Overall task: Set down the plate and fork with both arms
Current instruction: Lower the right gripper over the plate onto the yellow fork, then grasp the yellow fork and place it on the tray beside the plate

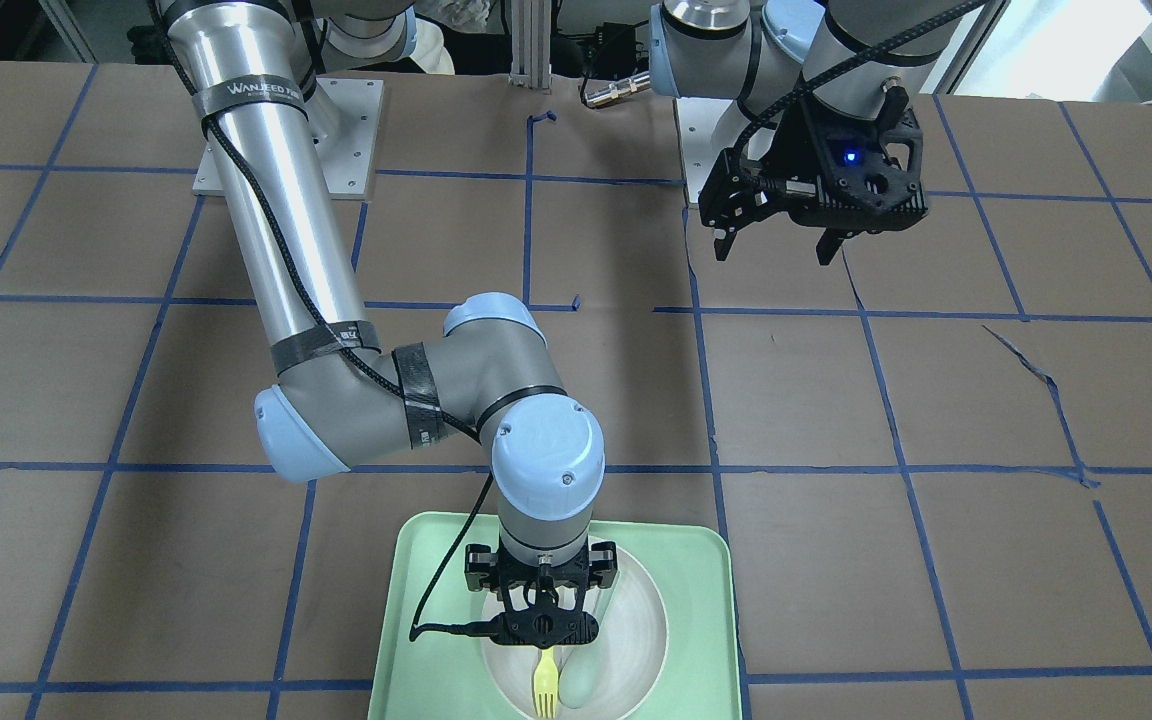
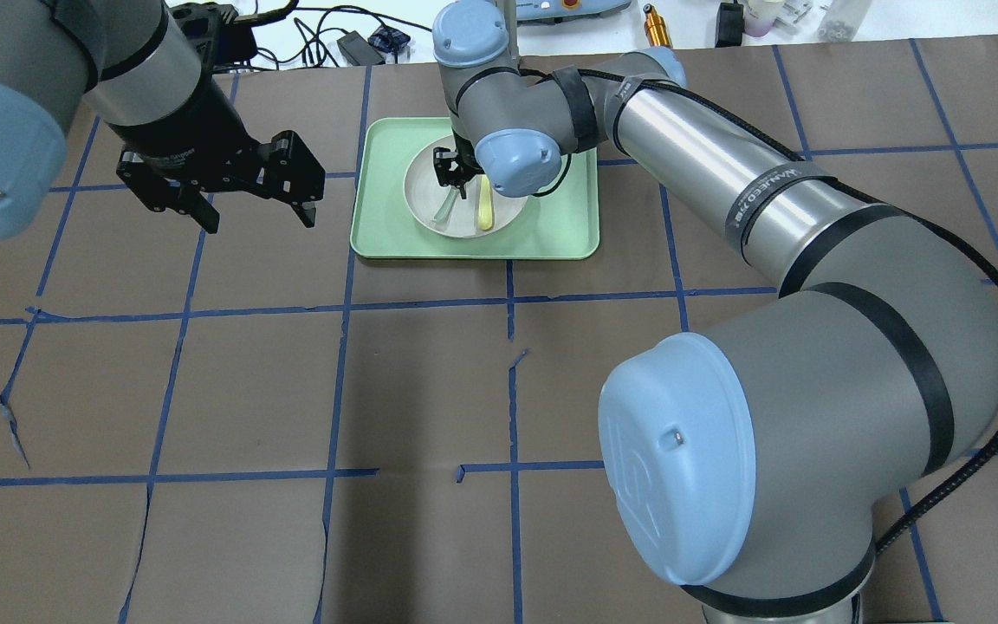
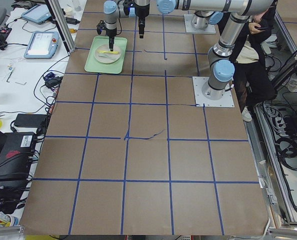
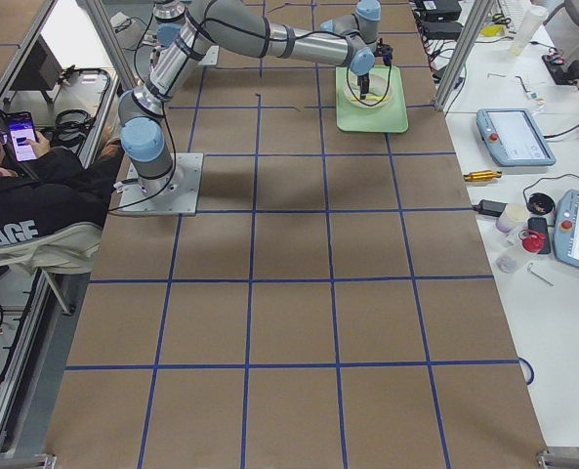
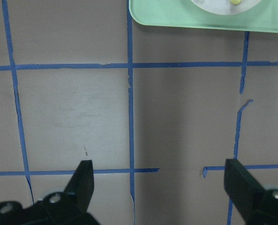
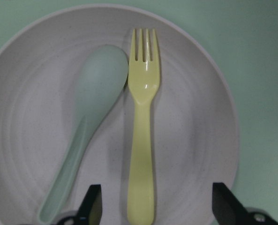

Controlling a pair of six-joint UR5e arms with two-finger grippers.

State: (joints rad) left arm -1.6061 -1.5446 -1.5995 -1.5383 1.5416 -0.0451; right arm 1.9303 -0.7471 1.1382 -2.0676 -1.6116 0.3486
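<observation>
Yellow plastic fork (image 6: 142, 140) lying in the off-white plate (image 6: 199, 140), on the mint-green tray (image 2: 551, 234), handle end toward the right tool (image 6: 156, 205) and tines pointing away. Long axis running straight up between that tool's spread fingers, so set to be pinched across the handle. Pale spoon (image 6: 99, 89) just beside it, bowl touching the fork's neck, stem end near one finger: probably a snag risk. Right tool directly above, clearly the nearer. Left tool (image 5: 160, 180) well apart, gaping over bare tabletop (image 5: 73, 117) beside the tray. Alignment plain only from the right wrist; from overhead, tines hidden behind the wrist joint. Height above the plate hard to judge.
</observation>
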